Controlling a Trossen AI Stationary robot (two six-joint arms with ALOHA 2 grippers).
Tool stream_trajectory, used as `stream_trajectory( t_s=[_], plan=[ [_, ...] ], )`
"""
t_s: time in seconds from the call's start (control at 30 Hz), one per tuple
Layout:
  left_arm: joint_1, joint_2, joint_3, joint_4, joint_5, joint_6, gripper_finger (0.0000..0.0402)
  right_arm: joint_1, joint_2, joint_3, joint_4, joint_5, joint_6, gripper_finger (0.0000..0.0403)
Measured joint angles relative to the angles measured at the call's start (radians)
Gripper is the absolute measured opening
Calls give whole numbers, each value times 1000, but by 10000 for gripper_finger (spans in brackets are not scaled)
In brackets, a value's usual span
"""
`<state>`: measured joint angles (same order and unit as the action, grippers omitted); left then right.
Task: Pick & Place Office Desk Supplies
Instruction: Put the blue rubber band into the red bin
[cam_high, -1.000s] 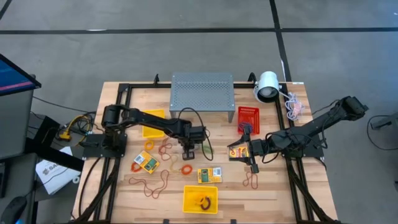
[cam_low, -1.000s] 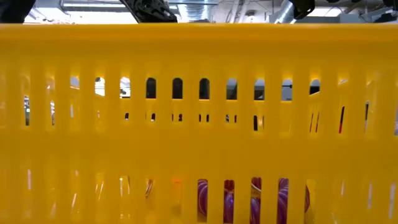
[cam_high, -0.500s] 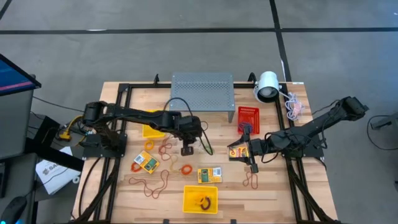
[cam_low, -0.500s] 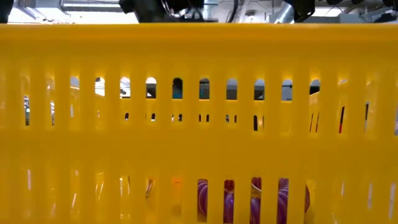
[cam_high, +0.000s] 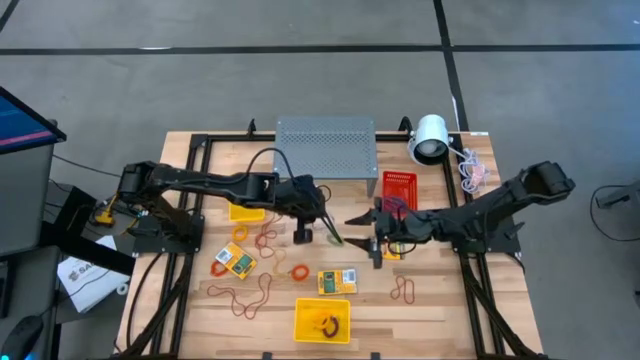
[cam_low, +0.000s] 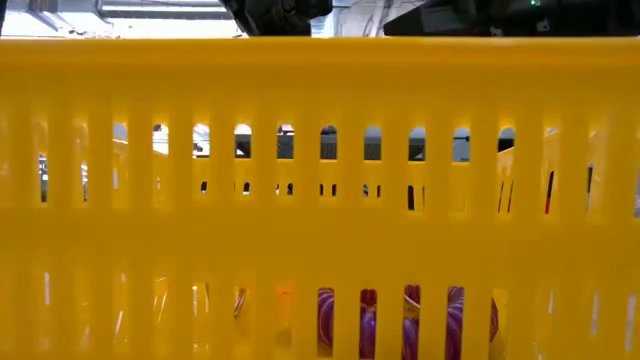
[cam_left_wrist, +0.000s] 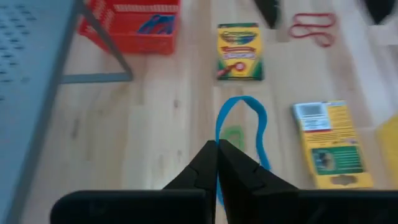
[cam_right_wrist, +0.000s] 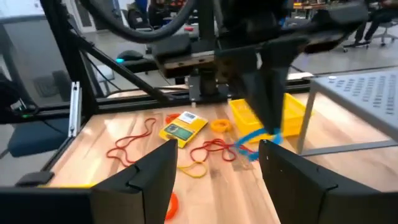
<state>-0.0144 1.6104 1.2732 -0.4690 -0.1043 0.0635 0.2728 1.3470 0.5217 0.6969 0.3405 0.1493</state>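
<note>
At table centre, left tool (cam_left_wrist: 217, 155) pinches blue rubber band (cam_left_wrist: 249, 134); right tool (cam_right_wrist: 214, 168) empty, spread, nearby.

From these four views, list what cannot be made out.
- Low view: the yellow basket fills the picture and hides the table.
- High view: the thing in the front yellow basket is too small to identify.
- Left wrist view: the blue rubber band runs behind the left tool, so its gripped end is hidden.

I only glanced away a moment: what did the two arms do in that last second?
The right gripper swung left, off the crayon box, jaws open and empty. The left gripper, shut on the blue rubber band, lifted it well up. Other bands, boxes and baskets stayed put.
</note>
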Motion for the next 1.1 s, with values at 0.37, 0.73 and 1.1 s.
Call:
stream_trajectory(
  t_s=[0.37,0.73,1.1],
  plan=[
    [-32,0,0,72,-119,62,1,-79,85,0,59,31,119,221],
    [-40,0,0,127,-160,76,2,-99,96,0,114,30,132,221],
    [-46,0,0,167,-159,96,3,-99,96,0,113,27,132,216]
  ],
)
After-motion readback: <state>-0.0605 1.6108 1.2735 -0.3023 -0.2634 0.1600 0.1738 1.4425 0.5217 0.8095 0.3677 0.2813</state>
